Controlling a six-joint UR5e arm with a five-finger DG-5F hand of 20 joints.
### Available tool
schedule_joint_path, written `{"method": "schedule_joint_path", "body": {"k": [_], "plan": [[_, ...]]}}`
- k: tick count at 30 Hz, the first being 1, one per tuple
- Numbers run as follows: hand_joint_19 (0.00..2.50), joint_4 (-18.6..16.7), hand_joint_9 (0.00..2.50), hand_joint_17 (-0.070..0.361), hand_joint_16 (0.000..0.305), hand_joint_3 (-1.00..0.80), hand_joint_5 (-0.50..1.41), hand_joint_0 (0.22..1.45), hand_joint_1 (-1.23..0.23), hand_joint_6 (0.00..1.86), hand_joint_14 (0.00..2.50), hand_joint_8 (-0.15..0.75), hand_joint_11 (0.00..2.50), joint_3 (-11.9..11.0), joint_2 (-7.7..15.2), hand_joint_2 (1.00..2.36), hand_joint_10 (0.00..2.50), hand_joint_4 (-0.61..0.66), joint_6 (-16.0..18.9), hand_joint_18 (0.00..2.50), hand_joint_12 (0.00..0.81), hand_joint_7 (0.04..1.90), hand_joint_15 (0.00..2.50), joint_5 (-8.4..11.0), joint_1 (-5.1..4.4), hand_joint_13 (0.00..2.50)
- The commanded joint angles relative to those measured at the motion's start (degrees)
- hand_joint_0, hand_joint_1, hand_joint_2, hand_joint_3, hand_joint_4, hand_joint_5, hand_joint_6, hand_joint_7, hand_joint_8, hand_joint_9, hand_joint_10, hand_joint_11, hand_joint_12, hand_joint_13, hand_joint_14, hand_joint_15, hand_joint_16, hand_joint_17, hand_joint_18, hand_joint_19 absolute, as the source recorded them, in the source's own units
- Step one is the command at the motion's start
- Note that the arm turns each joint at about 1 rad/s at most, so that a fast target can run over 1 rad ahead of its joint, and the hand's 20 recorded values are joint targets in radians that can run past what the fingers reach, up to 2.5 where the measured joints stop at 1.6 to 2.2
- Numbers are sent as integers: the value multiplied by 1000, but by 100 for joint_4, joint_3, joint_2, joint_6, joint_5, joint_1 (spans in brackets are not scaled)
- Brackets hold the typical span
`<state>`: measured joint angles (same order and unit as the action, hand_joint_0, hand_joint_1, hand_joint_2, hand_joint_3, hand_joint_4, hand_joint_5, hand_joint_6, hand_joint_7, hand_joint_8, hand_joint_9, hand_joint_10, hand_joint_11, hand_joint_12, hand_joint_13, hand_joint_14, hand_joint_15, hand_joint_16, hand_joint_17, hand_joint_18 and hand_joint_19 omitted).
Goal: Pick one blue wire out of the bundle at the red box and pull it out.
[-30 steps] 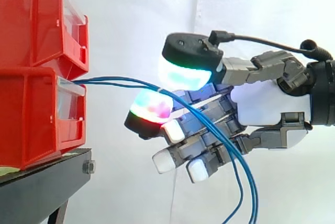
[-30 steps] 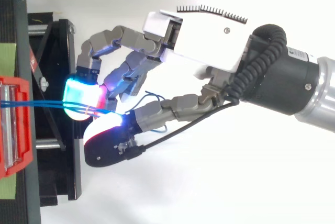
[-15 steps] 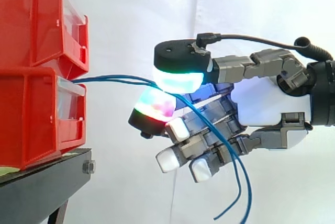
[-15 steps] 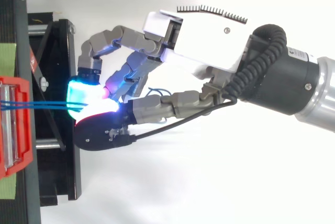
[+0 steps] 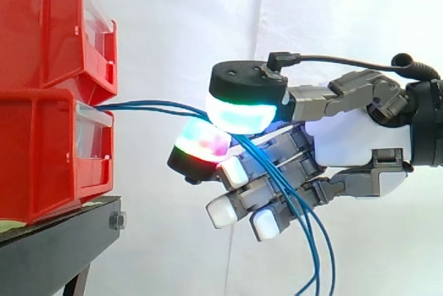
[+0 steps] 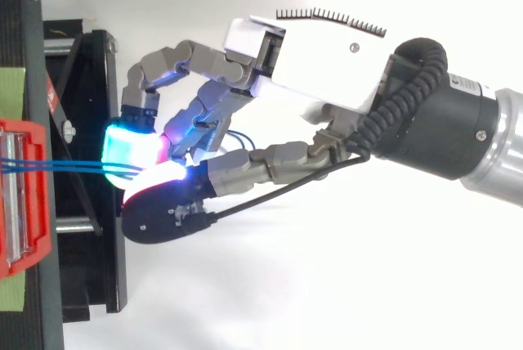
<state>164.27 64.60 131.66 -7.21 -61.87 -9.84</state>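
Side view: mid-frame, the hand (image 5: 346, 137) pinches blue wires (image 5: 152, 107) between its glowing pads (image 5: 242, 113), just right of the red box (image 5: 41, 151), apparently ready to pull them out.

Backdrop ahead of me is a plain white curtain (image 5: 173, 33) with one vertical fold (image 5: 264, 5) running down it right of centre. Side view, lower left: black stand (image 5: 48, 258) with a flat top, a leg angling down and a silver bolt (image 5: 117, 221) at its corner. From above, the stand's frame reads as black bars with a diagonal brace (image 6: 82, 68) and silver cross rods (image 6: 73, 224). Green tape (image 6: 11, 92) sits on its left bar. The surface beneath (image 6: 327, 301) is bright white. Light is bright and even.
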Motion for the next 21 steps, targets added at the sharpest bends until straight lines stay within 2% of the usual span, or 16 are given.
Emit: {"method": "schedule_joint_path", "body": {"k": [1,4,7,10,14,21], "plan": [[517,0,849,137,61,-500,-225,748,-910,898,15,390,754,0,0,1000,16,261,0,931,471,1027,467,0,0,896],[533,0,883,136,60,-500,-216,713,-890,895,15,397,759,0,0,1000,18,267,0,937,470,1040,470,0,0,904],[568,9,921,137,61,-500,-207,602,-809,888,16,409,755,0,0,1000,18,273,0,933,481,1044,481,0,0,923],[586,-9,974,140,62,-500,-194,574,-737,879,16,430,757,0,0,1000,18,284,0,952,487,1077,491,0,0,943],[589,0,1006,138,61,-379,-185,618,-703,885,15,432,760,0,0,1010,18,265,0,961,489,1107,488,0,0,963],[579,0,1013,137,61,-186,-187,642,-792,908,16,441,774,0,0,1021,19,170,0,976,491,1167,486,0,0,975]]}}
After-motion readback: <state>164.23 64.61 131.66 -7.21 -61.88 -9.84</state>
